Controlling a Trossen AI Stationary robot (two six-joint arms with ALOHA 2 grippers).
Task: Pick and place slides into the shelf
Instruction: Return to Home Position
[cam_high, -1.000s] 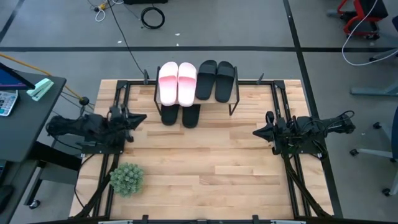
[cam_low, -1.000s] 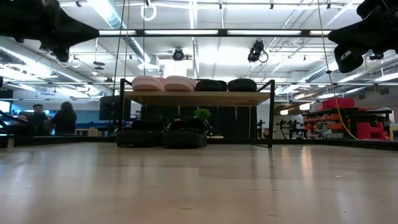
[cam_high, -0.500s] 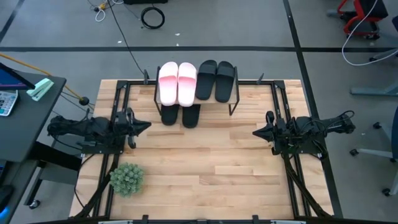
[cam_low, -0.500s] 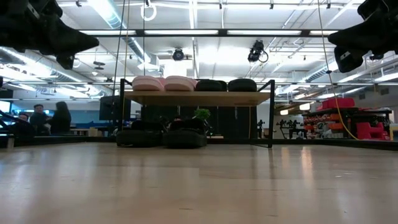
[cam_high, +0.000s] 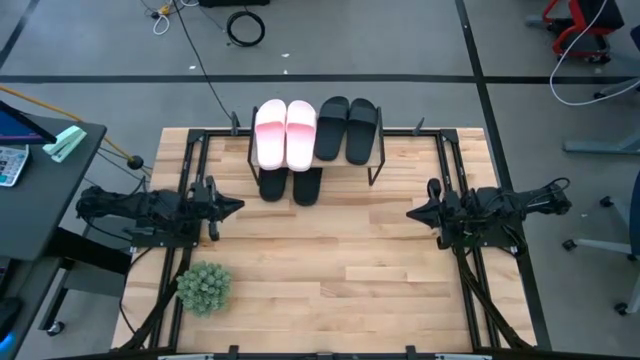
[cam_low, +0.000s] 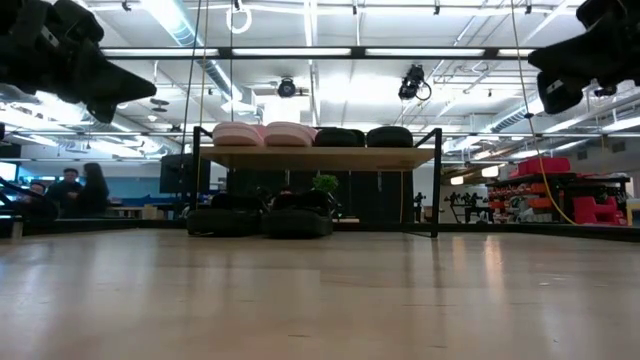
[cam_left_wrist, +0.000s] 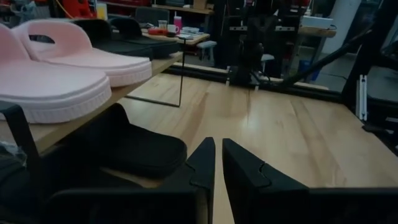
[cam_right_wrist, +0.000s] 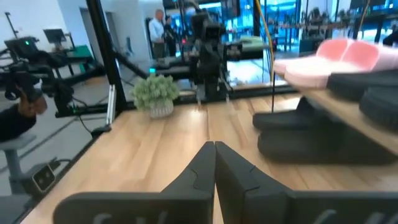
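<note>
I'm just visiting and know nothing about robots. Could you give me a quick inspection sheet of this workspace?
Surface: wooden table, bare in the middle.
Job's things: shelf at the far edge; two pink slides and two black slides on top, two more black ones underneath.
Clutter: green potted plant near the left arm.
Grippers: left gripper and right gripper both empty, at the table's sides, fingers together.
Cables: coiled black cable on the floor behind.
Surroundings: people far off; dark desk at left.
</note>
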